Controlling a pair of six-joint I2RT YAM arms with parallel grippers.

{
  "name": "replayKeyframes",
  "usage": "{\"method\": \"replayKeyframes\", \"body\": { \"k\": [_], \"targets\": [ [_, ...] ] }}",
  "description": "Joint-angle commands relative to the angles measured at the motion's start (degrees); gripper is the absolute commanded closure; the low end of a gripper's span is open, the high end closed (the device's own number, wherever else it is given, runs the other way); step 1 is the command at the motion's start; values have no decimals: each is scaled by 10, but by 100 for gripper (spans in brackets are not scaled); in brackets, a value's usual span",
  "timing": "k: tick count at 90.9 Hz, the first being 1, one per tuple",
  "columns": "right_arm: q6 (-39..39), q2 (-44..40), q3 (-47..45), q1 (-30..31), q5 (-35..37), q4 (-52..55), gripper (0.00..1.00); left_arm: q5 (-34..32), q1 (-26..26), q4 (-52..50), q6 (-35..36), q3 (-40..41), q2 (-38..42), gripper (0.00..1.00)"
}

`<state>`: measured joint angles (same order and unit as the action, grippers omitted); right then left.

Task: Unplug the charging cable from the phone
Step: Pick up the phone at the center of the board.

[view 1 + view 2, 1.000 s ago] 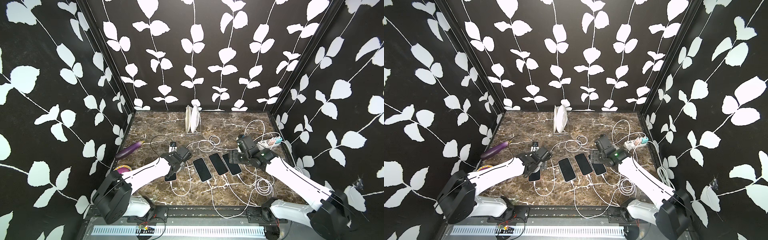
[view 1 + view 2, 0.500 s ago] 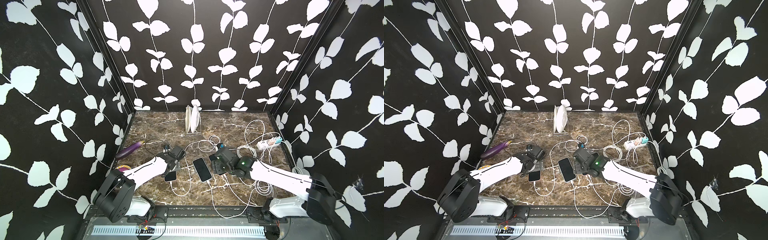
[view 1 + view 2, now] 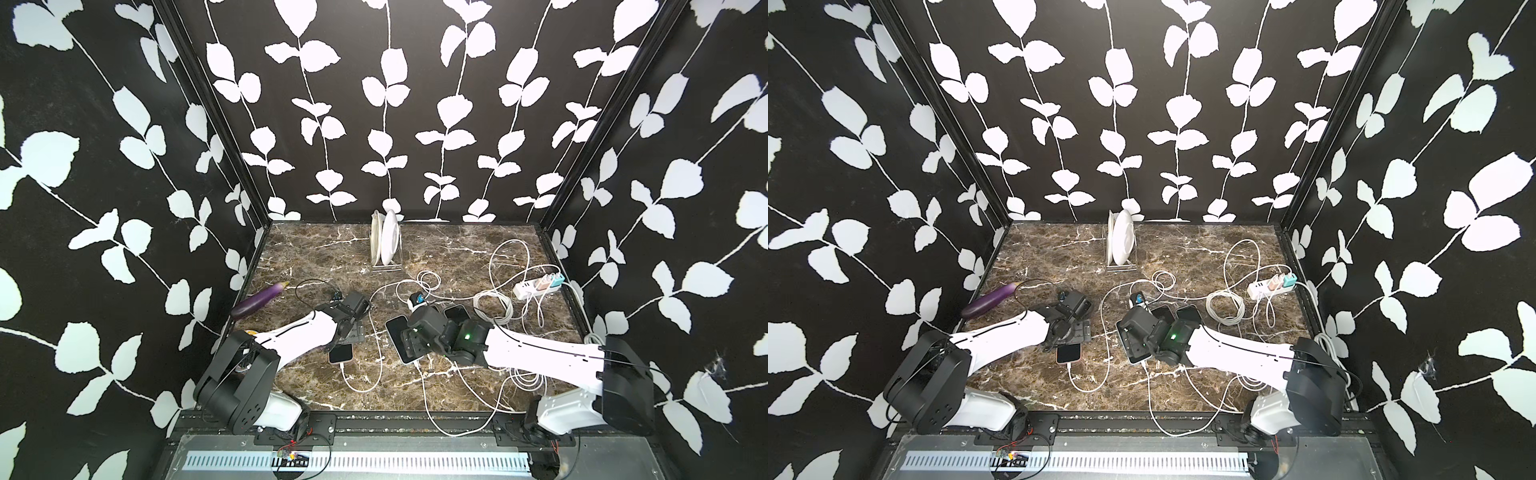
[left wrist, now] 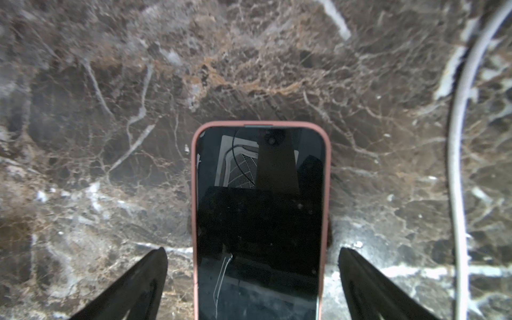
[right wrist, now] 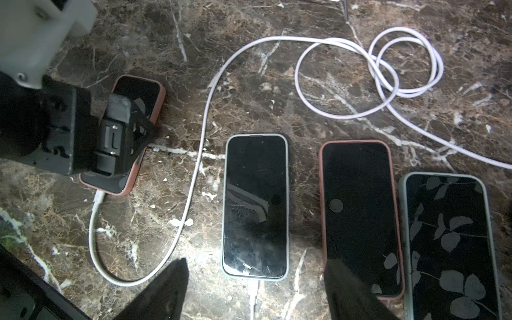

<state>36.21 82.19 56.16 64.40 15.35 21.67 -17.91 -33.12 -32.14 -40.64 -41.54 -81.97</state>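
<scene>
- Top views: left claw (image 3: 350,334) is low over the far half of the pink-cased phone (image 3: 341,354), at left-centre on the tabletop (image 3: 316,257). The phone's long axis runs near–far.
- Right claw (image 3: 1133,338) is low over the grey-cased phone (image 3: 1139,358), just right of the pink one.
- Plate rack (image 3: 386,268) at far centre holds two upright plates (image 3: 390,241). Power strip (image 3: 536,287) at far right carries plugs.
- Left wrist: left claw (image 4: 252,249) is wide and empty. It straddles the pink-cased phone (image 4: 260,194) across its width, with both fingers clear of the case.
- Right wrist: right claw (image 5: 255,263) is partly spread and empty, flanking the grey-cased phone (image 5: 256,205) at its near end.
- Charging cable (image 5: 93,227) enters the pink phone's near end, left of the right claw. Left arm is nearer that phone.
- Cannot tell which phone is meant.
</scene>
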Motion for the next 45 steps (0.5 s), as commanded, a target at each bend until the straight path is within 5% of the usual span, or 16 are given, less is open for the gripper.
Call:
{"method": "replayKeyframes", "body": {
  "k": [1, 45],
  "targets": [
    [-13, 7, 19, 19, 35, -31, 20, 17, 10, 3, 11, 1, -3, 2],
    [-20, 16, 32, 45, 61, -32, 20, 81, 49, 27, 17, 16, -34, 2]
  ]
}}
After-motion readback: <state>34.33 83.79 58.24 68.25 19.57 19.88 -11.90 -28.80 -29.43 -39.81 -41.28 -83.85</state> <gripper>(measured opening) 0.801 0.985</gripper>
